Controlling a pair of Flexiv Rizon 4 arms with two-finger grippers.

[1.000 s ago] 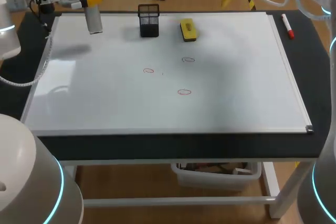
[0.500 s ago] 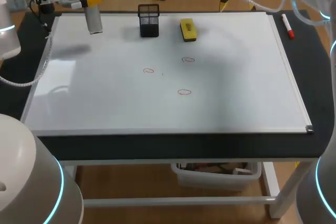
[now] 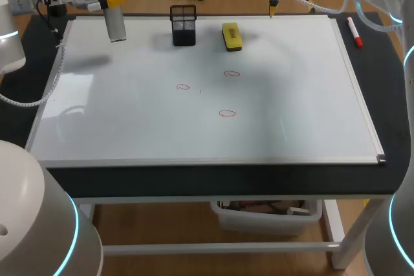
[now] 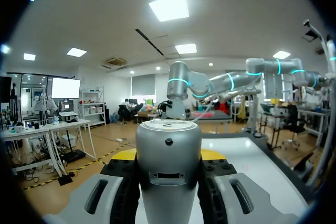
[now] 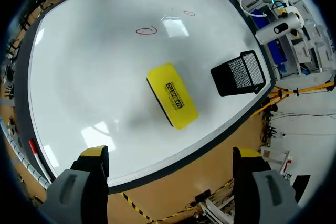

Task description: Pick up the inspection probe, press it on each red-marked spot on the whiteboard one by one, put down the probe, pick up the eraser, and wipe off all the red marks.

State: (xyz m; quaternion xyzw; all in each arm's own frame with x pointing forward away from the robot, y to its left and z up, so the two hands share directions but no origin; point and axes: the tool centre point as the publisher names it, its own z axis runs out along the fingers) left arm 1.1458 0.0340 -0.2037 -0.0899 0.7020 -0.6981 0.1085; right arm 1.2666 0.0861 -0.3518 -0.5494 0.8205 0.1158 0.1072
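— Where's the probe [image 4: 168, 156]?
— Upright in the left pincer [image 3: 113, 1], clamped between both fingers over the whiteboard's [image 3: 291, 95] far left corner.
— And the right pincer [image 5: 170, 156]?
— Spread wide and holding nothing, above the far edge near the eraser [image 5: 171, 95], which lies beside the mesh cup [image 5: 239, 73].

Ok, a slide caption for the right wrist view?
Open right tool with the yellow eraser ahead of it on the whiteboard, mesh holder beside the eraser, red marks beyond.
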